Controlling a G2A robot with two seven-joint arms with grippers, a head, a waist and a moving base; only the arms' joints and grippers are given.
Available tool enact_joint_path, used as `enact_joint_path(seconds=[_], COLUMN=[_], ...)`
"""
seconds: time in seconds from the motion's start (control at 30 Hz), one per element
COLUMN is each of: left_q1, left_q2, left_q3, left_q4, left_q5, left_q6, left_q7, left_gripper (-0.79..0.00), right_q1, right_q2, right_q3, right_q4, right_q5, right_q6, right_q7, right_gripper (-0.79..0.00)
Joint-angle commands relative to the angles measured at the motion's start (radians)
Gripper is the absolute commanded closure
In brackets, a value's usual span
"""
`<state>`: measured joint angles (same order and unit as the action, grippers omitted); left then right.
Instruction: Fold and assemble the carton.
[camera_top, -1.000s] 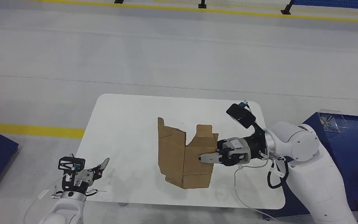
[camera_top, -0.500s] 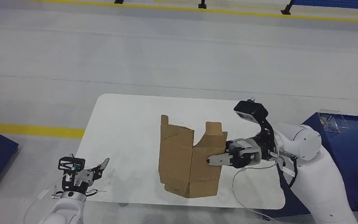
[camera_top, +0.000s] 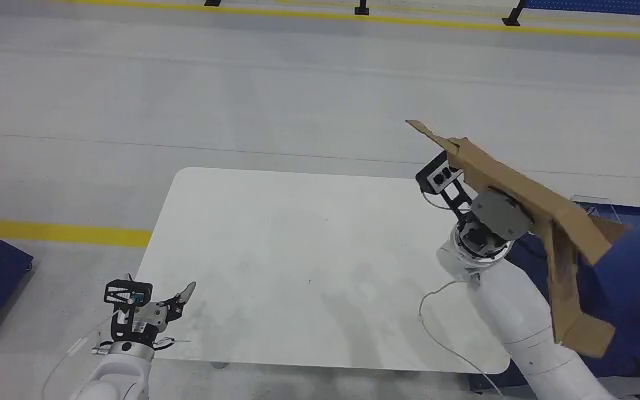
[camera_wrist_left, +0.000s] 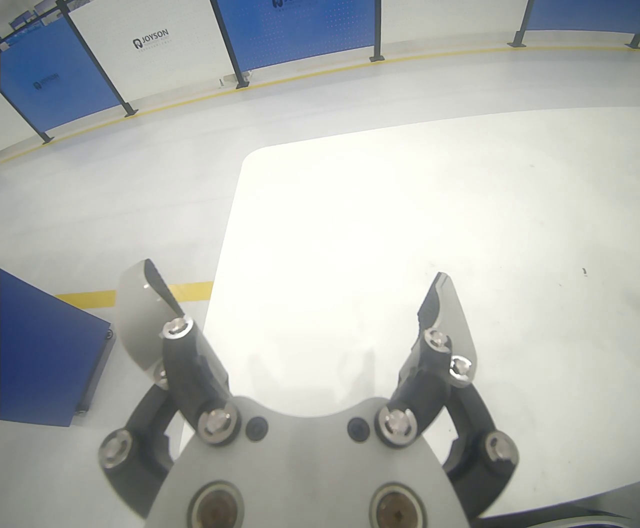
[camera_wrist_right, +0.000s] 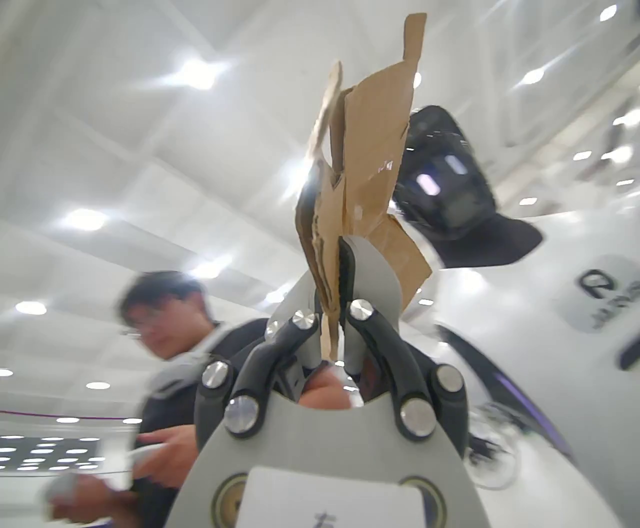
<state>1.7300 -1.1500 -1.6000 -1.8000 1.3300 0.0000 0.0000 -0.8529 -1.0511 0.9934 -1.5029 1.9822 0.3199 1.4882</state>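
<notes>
The brown carton (camera_top: 530, 215) is up in the air at the table's right side, partly folded and tilted, close to the top camera. My right gripper (camera_wrist_right: 336, 270) is shut on the carton (camera_wrist_right: 367, 165), pinching its cardboard edge between both fingers, and points upward toward the ceiling. The right arm (camera_top: 490, 225) sits beneath the carton in the top view. My left gripper (camera_top: 170, 305) hovers by the table's near left corner; its fingers (camera_wrist_left: 440, 310) stand wide open with nothing between them.
The white table (camera_top: 300, 270) is bare on top. A thin cable (camera_top: 430, 330) hangs over its right part. Blue barrier panels (camera_wrist_left: 50, 85) stand beyond the table, and a low blue panel (camera_wrist_left: 45, 350) sits by its left corner.
The right arm has swung the carton off the table, up and to the right, turning it over. The left arm has stayed where it was.
</notes>
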Motion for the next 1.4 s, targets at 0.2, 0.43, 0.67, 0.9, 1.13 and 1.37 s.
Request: enact_joint_path(seconds=[0.2,0.43,0.67,0.9,1.13,1.37], left_q1=[0.000,0.000,0.000,0.000,0.000,0.000], left_q2=[0.000,0.000,0.000,0.000,0.000,0.000], left_q3=[0.000,0.000,0.000,0.000,0.000,0.000], left_q4=[0.000,0.000,0.000,0.000,0.000,0.000], left_q5=[0.000,0.000,0.000,0.000,0.000,0.000], left_q6=[0.000,0.000,0.000,0.000,0.000,0.000], left_q7=[0.000,0.000,0.000,0.000,0.000,0.000], left_gripper=[-0.785,-0.785,-0.785,-0.785,-0.785,-0.785], right_q1=[-0.009,-0.013,0.035,0.052,-0.073,-0.182], right_q2=[-0.084,-0.121,-0.112,-0.059,-0.024,-0.027], right_q3=[-0.207,-0.188,-0.016,0.282,0.480,0.505], right_q4=[0.060,0.109,0.078,0.024,-0.070,-0.109], right_q5=[0.475,0.510,-0.001,-0.529,-0.895,-1.172], right_q6=[0.305,0.388,0.125,-0.328,-0.618,-0.753], right_q7=[-0.293,-0.376,-0.113,0.048,0.034,-0.100], right_gripper=[0.000,0.000,0.000,0.000,0.000,0.000])
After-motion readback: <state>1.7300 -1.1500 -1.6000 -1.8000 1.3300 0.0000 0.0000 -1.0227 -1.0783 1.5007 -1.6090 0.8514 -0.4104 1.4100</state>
